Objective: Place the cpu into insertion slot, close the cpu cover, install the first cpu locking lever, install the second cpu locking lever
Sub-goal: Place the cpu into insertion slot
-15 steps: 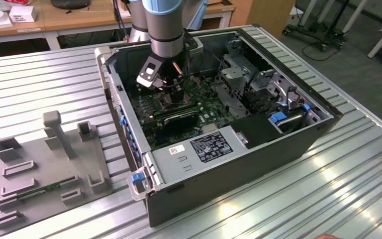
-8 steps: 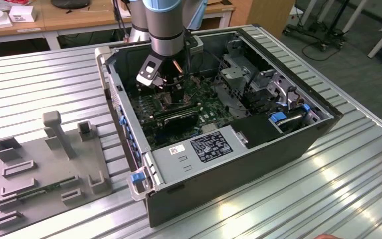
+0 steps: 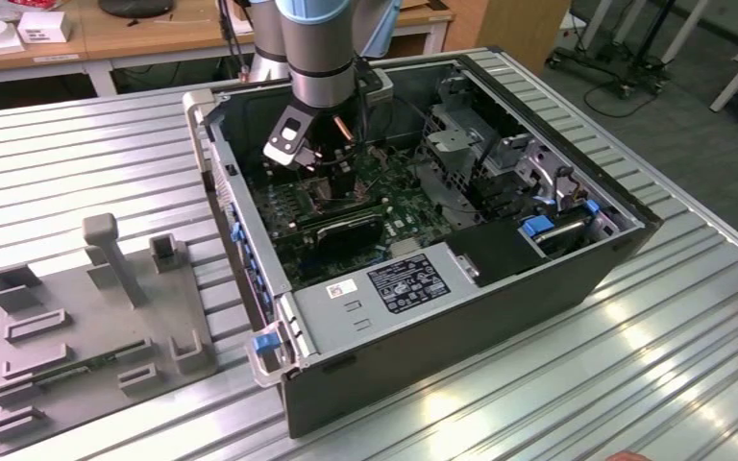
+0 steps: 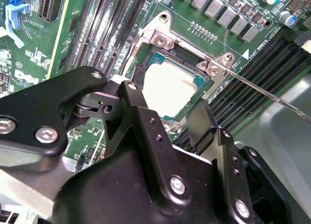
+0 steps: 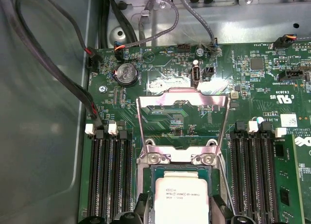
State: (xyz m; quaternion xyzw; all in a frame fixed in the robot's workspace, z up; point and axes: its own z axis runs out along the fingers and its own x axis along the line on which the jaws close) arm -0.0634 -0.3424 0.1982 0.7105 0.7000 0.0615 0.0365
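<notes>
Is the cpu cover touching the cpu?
Apart. In the first wrist view the cpu cover stands swung open past its hinge, green board showing through its window, while the cpu lies uncovered beyond it.

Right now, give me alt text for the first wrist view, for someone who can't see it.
A small square grey-faced cpu sits in the silvery-rimmed square insertion slot of a green motherboard, with the thin silvery metal cpu cover swung open beyond it. Long black memory slots flank the slot.

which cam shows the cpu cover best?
First wrist view: the whole cpu cover faces it, open, board visible through its window. Second wrist view catches its hinge end; in the exterior view the arm blocks that spot.
</notes>
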